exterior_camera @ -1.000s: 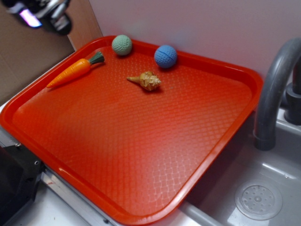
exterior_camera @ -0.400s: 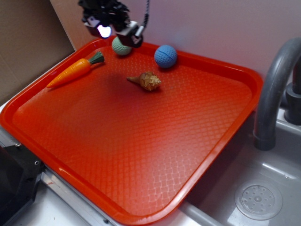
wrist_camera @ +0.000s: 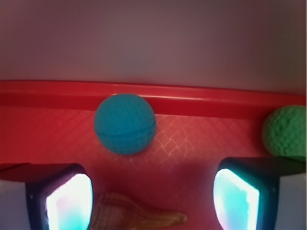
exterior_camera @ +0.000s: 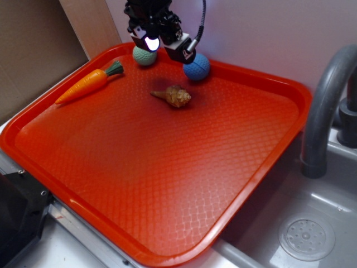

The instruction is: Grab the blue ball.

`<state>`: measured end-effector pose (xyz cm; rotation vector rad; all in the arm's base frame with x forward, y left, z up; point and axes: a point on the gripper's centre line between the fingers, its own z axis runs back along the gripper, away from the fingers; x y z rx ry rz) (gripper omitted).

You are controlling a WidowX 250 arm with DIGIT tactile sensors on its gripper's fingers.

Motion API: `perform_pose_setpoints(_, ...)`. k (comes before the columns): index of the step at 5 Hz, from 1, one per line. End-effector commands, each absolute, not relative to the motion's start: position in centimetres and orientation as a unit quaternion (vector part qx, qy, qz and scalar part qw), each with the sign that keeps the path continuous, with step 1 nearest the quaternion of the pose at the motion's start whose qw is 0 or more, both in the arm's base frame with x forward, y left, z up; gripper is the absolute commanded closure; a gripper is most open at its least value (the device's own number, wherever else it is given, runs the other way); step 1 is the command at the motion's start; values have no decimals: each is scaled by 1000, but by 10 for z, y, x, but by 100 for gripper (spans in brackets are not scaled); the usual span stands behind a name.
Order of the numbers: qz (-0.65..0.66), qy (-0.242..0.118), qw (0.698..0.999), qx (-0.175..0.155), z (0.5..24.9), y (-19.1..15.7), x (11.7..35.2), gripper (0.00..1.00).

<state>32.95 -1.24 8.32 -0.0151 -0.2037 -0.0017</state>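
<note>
Wrist view: approach step, your tool (wrist_camera: 151, 199) spread and empty short of the blue ball (wrist_camera: 125, 123), which rests against the tray's (wrist_camera: 53, 93) far edge; next, advance, centre left, then clench.

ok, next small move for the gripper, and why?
Probably ease forward and down toward the blue ball. In the wrist view the gripper is open and empty, and the ball sits ahead of the fingertips, a bit off-centre toward one finger, by the red tray rim. The shell lies under the jaws, so keep clear of it.
</note>
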Motion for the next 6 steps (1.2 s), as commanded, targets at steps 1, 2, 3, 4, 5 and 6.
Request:
perform_pose_setpoints(1, 19, -158, 987, -17, 133, -19, 313, 0)
perform_pose_setpoints(2, 19, -158, 987, -17, 133, -19, 313, 0)
perform_pose_setpoints(3, 19, -158, 987, -17, 133, -19, 313, 0)
perform_pose_setpoints(4, 19, -158, 987, -17, 133, -19, 313, 0)
perform_pose_setpoints(5, 14, -164, 986, -17, 112, -41, 333, 0)
perform_pose_setpoints(6, -4, -159, 987, -39, 99, -46, 344, 0)
